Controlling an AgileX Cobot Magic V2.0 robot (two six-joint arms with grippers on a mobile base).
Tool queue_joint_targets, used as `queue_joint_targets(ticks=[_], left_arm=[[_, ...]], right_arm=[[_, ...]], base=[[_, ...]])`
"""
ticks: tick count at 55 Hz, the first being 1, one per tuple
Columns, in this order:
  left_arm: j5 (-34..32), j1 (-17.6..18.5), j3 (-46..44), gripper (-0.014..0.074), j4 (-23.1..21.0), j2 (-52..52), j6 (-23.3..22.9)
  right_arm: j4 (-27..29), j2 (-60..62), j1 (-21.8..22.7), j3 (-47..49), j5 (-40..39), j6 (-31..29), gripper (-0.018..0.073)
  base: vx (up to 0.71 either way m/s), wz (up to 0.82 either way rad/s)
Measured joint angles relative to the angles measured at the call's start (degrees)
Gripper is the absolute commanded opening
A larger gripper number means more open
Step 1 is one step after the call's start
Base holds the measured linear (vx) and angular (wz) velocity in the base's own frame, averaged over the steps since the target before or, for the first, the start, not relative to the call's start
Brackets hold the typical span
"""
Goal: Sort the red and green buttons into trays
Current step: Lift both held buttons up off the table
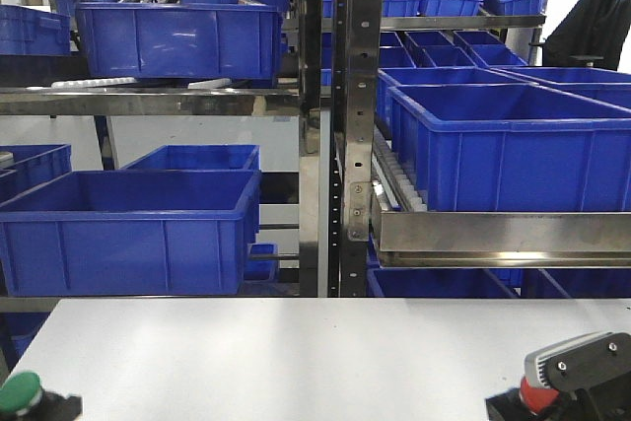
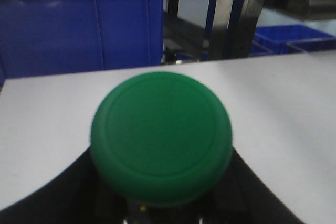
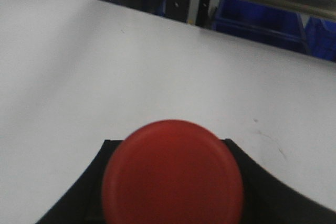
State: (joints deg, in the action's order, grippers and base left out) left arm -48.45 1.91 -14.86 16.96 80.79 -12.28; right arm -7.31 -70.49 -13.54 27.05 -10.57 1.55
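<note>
The green mushroom-head push button [image 2: 161, 137] fills the centre of the left wrist view, its dome facing the lens. In the front view it sits in the bottom left corner of the frame, black base to its right, close to the slanting left edge of the white tabletop [image 1: 315, 352]. The left gripper [image 2: 163, 209] shows only as black curved fingers [image 2: 50, 203] sweeping out from under the dome on both sides. This gripper is clamped on the button.

The red mushroom-head push button [image 3: 173, 174] sits low in the centre of the right wrist view, dome towards the lens, with black shapes flanking it. In the front view it lies at the bottom right, black base to its left. The right gripper [image 1: 577, 382], with its grey screwed housing, is just beside and above the button; it is clamped on the button too.

The two buttons are well apart, with a wide open stretch of tabletop between them and up to the far edge, which runs straight across the frame. Beyond that edge stands a steel rack upright [image 1: 340, 125] in the centre. Deep blue plastic crates [image 1: 128, 229] sit on shelves to either side of it, and a steel shelf lip [image 1: 493, 229] juts out at the right.
</note>
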Motion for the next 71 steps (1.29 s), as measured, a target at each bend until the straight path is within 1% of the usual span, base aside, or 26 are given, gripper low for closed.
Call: queue_joint_targets(ticks=[7,13,17,24,29,33,39,43,48,60,64,71], left_arm=[[4.88,0.0,0.34,-0.0003,0.29,-10.41,-2.16],[11.05,0.0,0.4,-0.0003,0.42,-18.93,-2.56],[17.52,0.0,-0.16,-0.0003,0.42,-24.13,-2.7],[29.49,0.0,-4.26,-0.0003,0.49,-31.79,-2.7],[34.82,0.0,-7.6,-0.0003,0.44,-34.78,-2.7],[38.62,0.0,-9.55,-0.0003,0.17,-36.35,-3.13],[42.08,0.05,-9.96,-0.0003,-0.03,-37.08,-5.46],[43.11,0.56,-9.96,-0.0003,-0.08,-37.22,-6.91],[43.67,2.59,-9.96,-0.0003,-0.07,-37.34,-7.58],[43.88,9.63,-9.96,-0.0003,1.4,-37.41,-7.63],[43.93,10.6,-9.96,-0.0003,1.46,-37.41,-7.63],[44.12,11.01,-9.96,-0.0003,1.46,-37.41,-7.63]], right_arm=[[0.55,5.05,-3.94,0.0,0.15,1.17,-0.0009],[2.86,8.13,-5.6,-0.07,0.4,1.18,-0.0009],[3.98,9.79,-5.65,-0.2,0.87,1.18,-0.0009],[4.77,12.77,-5.65,-0.21,2.67,1.18,-0.0009],[4.81,14.94,-5.65,0.68,5.92,1.18,-0.0009],[4.81,16.57,-5.65,1.38,6.83,1.18,-0.0009],[4.81,18.85,-5.65,1.81,7.38,1.18,-0.0009],[4.81,19.65,-5.65,1.85,8.16,1.18,-0.0009],[4.81,20.04,-5.65,1.85,8.56,1.18,-0.0009],[5.36,20.04,-5.65,1.85,8.61,1.18,-0.0009],[5.42,20.04,-5.65,1.85,8.63,1.18,-0.0009],[5.42,20.04,-5.65,1.85,9.07,1.18,-0.0009]], base=[[0.0,0.0],[0.0,0.0],[0.0,0.0],[0.0,0.0],[0.0,0.0],[0.0,0.0],[0.0,0.0],[0.0,0.0],[0.0,0.0],[0.0,0.0],[0.0,0.0],[0.0,0.0]])
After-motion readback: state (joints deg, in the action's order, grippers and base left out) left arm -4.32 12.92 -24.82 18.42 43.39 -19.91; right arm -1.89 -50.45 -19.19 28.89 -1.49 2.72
